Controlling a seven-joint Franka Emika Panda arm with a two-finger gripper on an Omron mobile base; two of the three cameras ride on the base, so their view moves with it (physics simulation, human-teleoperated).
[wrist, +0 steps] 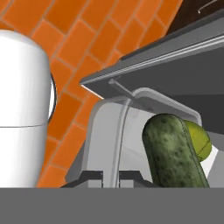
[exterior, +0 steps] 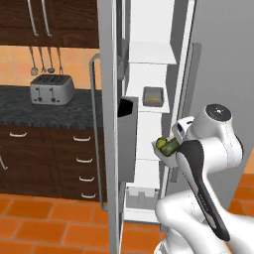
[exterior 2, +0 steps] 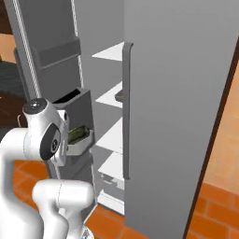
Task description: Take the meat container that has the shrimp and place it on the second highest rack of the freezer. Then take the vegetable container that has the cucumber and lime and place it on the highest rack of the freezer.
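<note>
Starting from the left in the left base view, you've got the toaster [exterior: 52,89] on the counter [exterior: 30,106], then the open freezer [exterior: 149,99] with its white shelves. The meat container [exterior: 153,96] already sits on the second highest shelf, so that half looks done.

Right of that, the vegetable container [exterior: 167,151] hangs in front of the lower shelves, cucumber [exterior: 171,146] and lime [exterior: 161,143] inside. In the hand view your hand [wrist: 111,175] is clamped on the container's near wall, fingertips [wrist: 89,176] pinching the rim, with the cucumber lying just beside them and the lime behind it.

My take: you need a good lift from here, since the top shelf [exterior: 151,52] is well above. Keep the container level so the lime doesn't roll out, clear the shelf edge first, then push in. Watch the door bin [exterior: 126,111] on your left as you rise.
</note>
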